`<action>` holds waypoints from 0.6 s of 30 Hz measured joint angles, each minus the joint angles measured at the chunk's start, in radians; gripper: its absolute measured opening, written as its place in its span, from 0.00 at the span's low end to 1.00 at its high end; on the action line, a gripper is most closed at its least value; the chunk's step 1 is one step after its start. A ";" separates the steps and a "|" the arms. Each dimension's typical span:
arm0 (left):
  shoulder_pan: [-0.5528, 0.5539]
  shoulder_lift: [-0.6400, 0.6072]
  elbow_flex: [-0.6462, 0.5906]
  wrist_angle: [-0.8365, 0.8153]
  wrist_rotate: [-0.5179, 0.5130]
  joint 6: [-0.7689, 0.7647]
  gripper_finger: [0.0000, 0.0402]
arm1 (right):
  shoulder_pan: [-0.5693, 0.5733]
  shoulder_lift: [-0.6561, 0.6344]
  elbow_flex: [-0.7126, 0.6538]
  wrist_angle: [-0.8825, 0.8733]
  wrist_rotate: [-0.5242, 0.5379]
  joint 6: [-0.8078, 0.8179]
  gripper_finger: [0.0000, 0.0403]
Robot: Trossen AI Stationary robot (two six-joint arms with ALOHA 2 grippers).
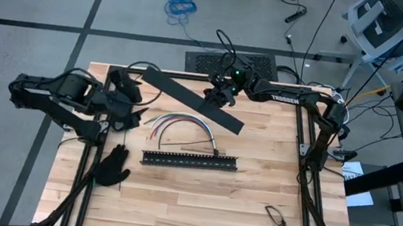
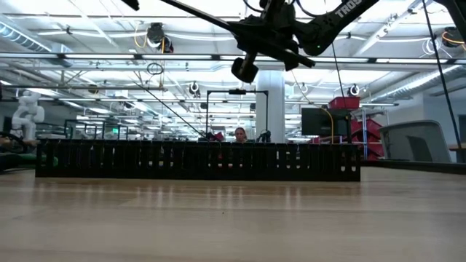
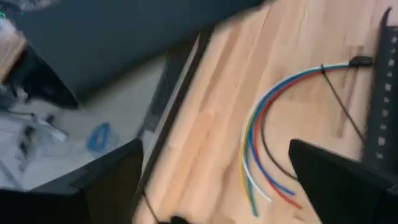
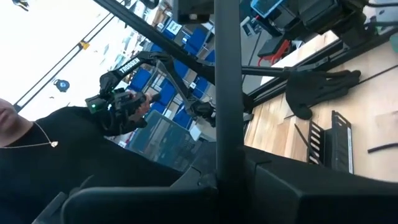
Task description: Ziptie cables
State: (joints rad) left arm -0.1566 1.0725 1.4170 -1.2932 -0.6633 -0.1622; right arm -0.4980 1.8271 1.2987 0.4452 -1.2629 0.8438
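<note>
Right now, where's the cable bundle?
High view: the cables arc across mid-table, just behind the slotted black bar and right of the left gripper; one ziptie crosses them.

Both arms are showing matte black, boxy links joined by rounded housings. The right arm [image 1: 295,95], reaching over the wooden table [image 1: 252,202], is carrying white block lettering along its long forearm link, and a small green light is glowing at its wrist beside a looping black cable. The left arm [image 1: 59,91] is showing the same dark casing, with bulky rounded joints, off the table's edge. The left gripper [image 3: 205,180] is showing flat, dark, wedge-shaped fingers [image 3: 339,183].
</note>
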 joint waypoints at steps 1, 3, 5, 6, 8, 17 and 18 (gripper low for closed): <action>0.000 0.006 0.000 0.016 0.000 0.036 0.98 | 0.000 0.000 0.000 -0.008 0.000 -0.003 0.01; 0.000 0.017 0.000 0.047 0.004 0.060 0.98 | 0.000 0.000 -0.001 -0.025 -0.001 -0.004 0.01; -0.001 0.023 0.000 0.059 0.051 0.096 0.98 | 0.001 0.000 -0.001 -0.035 -0.017 -0.026 0.01; -0.001 0.025 -0.001 0.042 0.091 0.143 0.98 | 0.004 0.000 -0.001 -0.041 -0.029 -0.044 0.01; 0.004 0.023 -0.002 0.001 0.178 0.258 0.98 | 0.012 0.000 -0.001 -0.047 -0.046 -0.086 0.01; 0.019 0.021 -0.002 -0.083 0.326 0.344 0.98 | -0.001 -0.003 -0.002 -0.484 0.047 -0.426 0.00; 0.019 0.021 -0.001 -0.078 0.367 0.344 0.98 | -0.009 -0.003 -0.002 -0.550 0.092 -0.478 0.00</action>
State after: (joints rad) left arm -0.1379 1.0936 1.4158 -1.3715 -0.2958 0.1818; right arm -0.5074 1.8240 1.2968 -0.1045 -1.1710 0.3660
